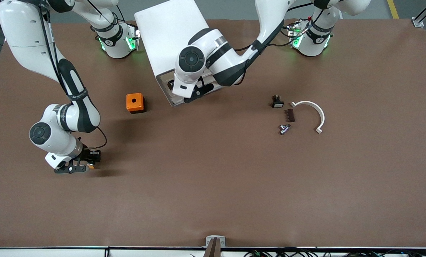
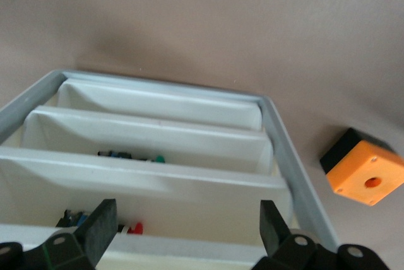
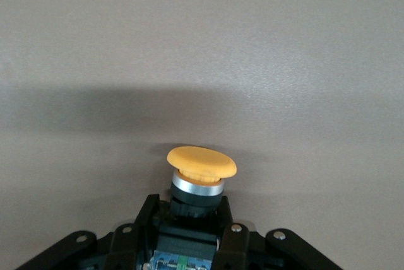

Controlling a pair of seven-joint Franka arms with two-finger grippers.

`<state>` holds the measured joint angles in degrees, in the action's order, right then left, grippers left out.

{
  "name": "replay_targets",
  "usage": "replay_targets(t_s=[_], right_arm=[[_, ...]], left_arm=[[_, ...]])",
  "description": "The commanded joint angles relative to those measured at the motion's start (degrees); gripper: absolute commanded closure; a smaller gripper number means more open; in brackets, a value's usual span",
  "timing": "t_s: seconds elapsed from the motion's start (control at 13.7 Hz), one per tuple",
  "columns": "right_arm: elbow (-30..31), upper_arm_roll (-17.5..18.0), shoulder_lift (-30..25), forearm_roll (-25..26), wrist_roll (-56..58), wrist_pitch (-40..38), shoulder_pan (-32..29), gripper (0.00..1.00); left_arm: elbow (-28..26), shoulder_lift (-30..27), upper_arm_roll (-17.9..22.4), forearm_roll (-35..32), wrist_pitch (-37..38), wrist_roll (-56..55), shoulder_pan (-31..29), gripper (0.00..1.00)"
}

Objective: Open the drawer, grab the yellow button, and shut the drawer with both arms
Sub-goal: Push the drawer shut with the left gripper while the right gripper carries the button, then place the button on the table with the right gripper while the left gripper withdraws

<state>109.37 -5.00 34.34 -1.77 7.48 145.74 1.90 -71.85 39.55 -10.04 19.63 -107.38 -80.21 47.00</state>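
The button is gripped by its black body in the closed right tool, low over the bare surface toward the right arm's end, at seven o'clock from the orange cube. The left tool is held wide open, empty, at the front of the cabinet, over the open drawer.

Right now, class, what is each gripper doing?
Left gripper: open, at the cabinet's drawer fronts, holding nothing.
Right gripper: shut on the button.
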Motion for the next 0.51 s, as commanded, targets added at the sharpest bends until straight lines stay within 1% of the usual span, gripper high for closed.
replay_targets(t_s=[0.0, 0.15, 0.22, 0.29, 0.36, 0.44], right_arm=[[0.2, 1.0, 0.2, 0.5, 0.4, 1.3, -0.9, 0.95], [0.2, 1.0, 0.2, 0.5, 0.0, 1.2, -0.9, 0.95], [0.2, 1.0, 0.2, 0.4, 0.0, 1.2, -0.9, 0.93], [0.1, 1.0, 0.2, 0.3, 0.0, 1.2, -0.9, 0.59], [0.1, 1.0, 0.2, 0.1, 0.1, 1.3, -1.1, 0.01], [0.0, 1.0, 0.2, 0.1, 0.1, 1.2, -1.0, 0.0]], left_arm=[[0.2, -0.9, 0.1, 0.3, 0.0, -0.7, -2.3, 0.01], [0.6, -2.5, 0.4, -1.2, 0.0, -0.2, -4.4, 0.01], [0.4, -3.9, 0.4, -2.0, 0.0, -0.1, -6.5, 0.01], [0.3, -5.2, 0.4, -3.4, 0.2, 0.2, -8.3, 0.01], [0.2, -6.6, 0.4, -3.5, 0.2, 0.2, -9.9, 0.01], [0.1, -7.9, 0.4, -3.5, 0.6, 0.1, -12.7, 0.01]])
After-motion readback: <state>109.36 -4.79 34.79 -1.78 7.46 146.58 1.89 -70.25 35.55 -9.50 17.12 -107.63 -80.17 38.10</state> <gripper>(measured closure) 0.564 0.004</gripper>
